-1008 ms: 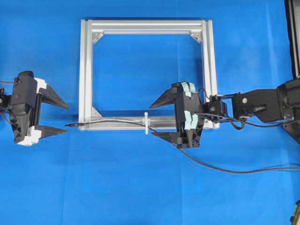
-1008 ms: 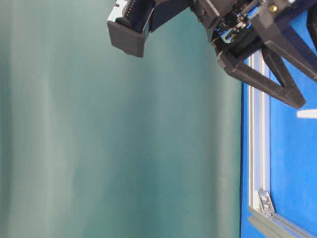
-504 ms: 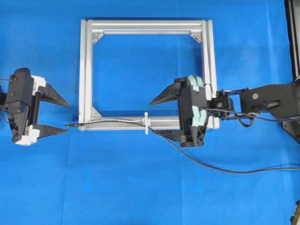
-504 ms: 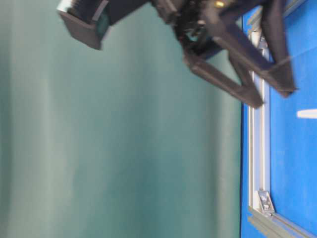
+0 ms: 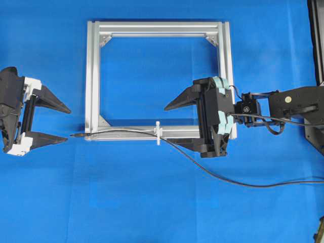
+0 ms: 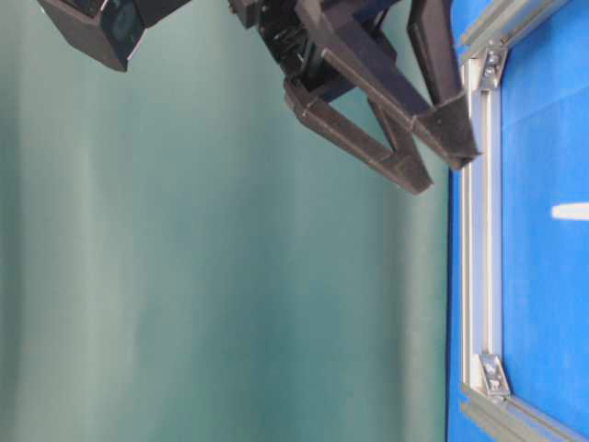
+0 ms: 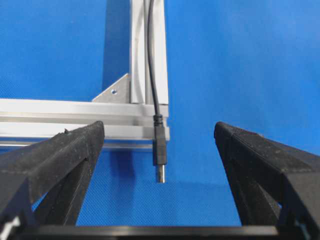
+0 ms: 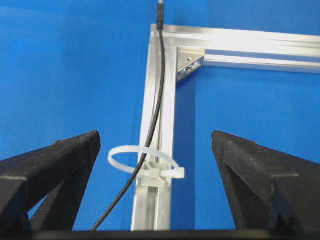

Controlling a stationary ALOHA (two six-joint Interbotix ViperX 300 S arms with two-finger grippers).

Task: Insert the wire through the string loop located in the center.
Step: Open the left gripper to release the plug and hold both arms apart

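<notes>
1. A square silver aluminium frame (image 5: 91,81) lies flat on the blue cloth-covered surface (image 5: 152,202), with a small white plastic string loop (image 5: 158,132) standing upright at the middle of its 6 o'clock bar.
2. The long thin black wire (image 5: 212,174) runs in from 4 o'clock, passes through the white loop and lies along the bar; its dark cylindrical plug tip (image 5: 76,135) pokes just past the frame's 7 o'clock corner.
3. The left black pincer (image 5: 63,124), at 9 o'clock, stands wide open and empty, the plug tip near its lower finger.
4. The right black pincer (image 5: 174,125), just beside the loop, gapes open too, gripping nothing.
</notes>
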